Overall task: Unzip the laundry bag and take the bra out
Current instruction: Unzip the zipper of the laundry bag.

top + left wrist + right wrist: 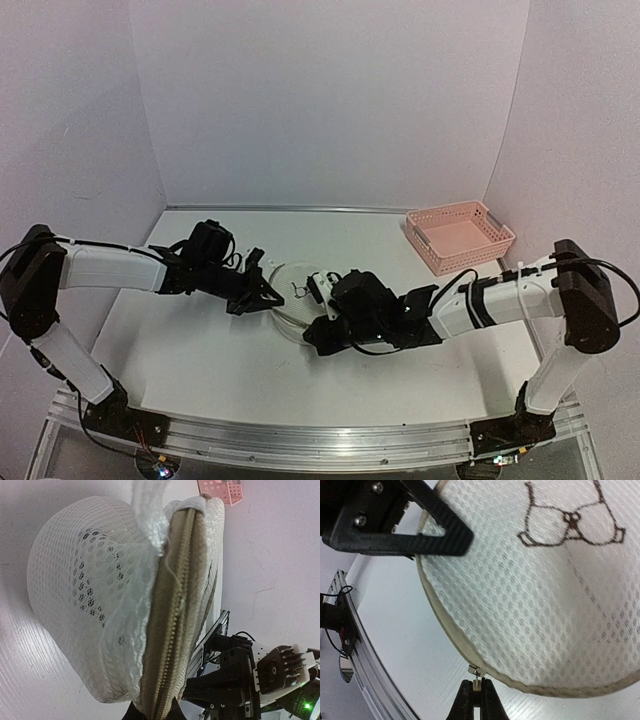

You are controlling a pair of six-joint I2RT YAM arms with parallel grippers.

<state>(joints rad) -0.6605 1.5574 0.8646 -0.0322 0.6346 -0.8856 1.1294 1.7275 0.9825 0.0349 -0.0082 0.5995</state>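
The laundry bag (292, 285) is a round white mesh pouch standing between my two grippers at mid table. In the left wrist view its beige zipper seam (175, 615) runs up the rim, still zipped where visible. My left gripper (268, 297) is shut on the bag's rim (156, 711). The right wrist view shows the bag's mesh face (530, 605) with the black bra drawing (570, 517). My right gripper (312, 332) is shut on the small zipper pull (479, 677) at the lower rim. The bra is hidden; only dark patches (90, 597) show through the mesh.
A pink lattice basket (460, 235) stands at the back right, and its corner shows in the left wrist view (220, 490). White walls enclose the table on three sides. An aluminium rail (300, 440) runs along the near edge.
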